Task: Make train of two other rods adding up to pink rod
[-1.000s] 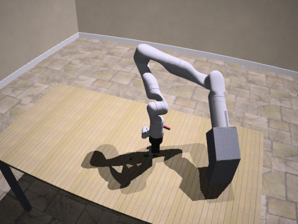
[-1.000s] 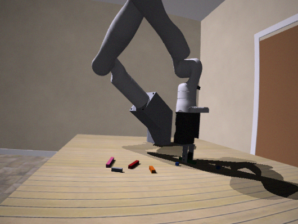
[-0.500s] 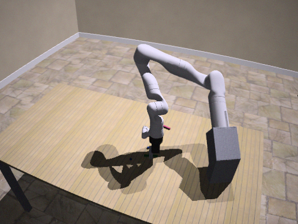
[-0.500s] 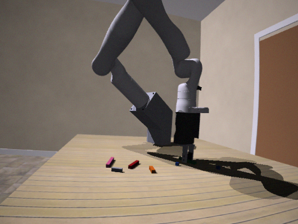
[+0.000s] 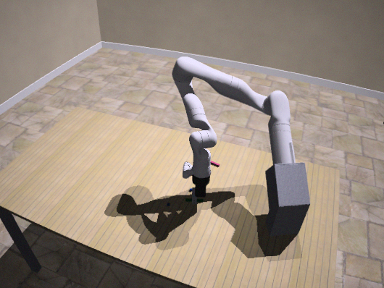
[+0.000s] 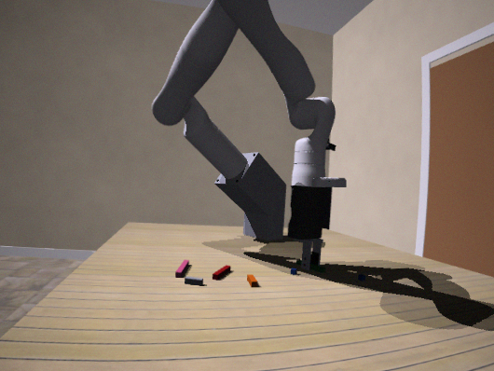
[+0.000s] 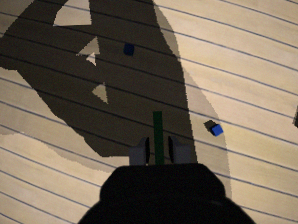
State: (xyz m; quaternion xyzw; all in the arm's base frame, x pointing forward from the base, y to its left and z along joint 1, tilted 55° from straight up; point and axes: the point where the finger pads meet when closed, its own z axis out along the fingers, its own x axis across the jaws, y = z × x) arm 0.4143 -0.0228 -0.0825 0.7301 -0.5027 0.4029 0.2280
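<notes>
Gripper: two-finger gripper (image 5: 194,201) (image 6: 311,267) (image 7: 158,145) about half open, low over the table (image 5: 109,145) (image 6: 233,326); I see a gap on each side of the rod between the fingers, so I have hold of nothing.
Green rod: long, straight, dark green square-sided rod (image 5: 188,200) (image 6: 321,268) (image 7: 158,125), lying flat in the arm's shadow, its length running between my fingers.
Handling: I expect it light and stiff, hardly fragile, perhaps a little slick; a hard squeeze off-centre could swing it.
Where to grip: across its narrow width, near mid-length; I can't tell from here whether I am centred.
Near blue rod: tiny bright blue cube-like rod (image 5: 190,189) (image 6: 294,271) (image 7: 216,130), apart from the green one, off to the side of one finger.
Far blue rod: second small blue block (image 5: 168,204) (image 6: 362,277) (image 7: 129,49), in shadow, beyond the green rod's far end.
Sum: green with one blue should match the long pink rod (image 5: 215,163) (image 6: 182,268).
Bystanders: red rod (image 6: 222,272), short grey rod (image 6: 194,281) and orange rod (image 6: 252,281), all well aside.
In the way: the near blue, should I carry or turn low towards it; the spare blue must end clear of the train.

No visible change between the earlier pictures and now.
</notes>
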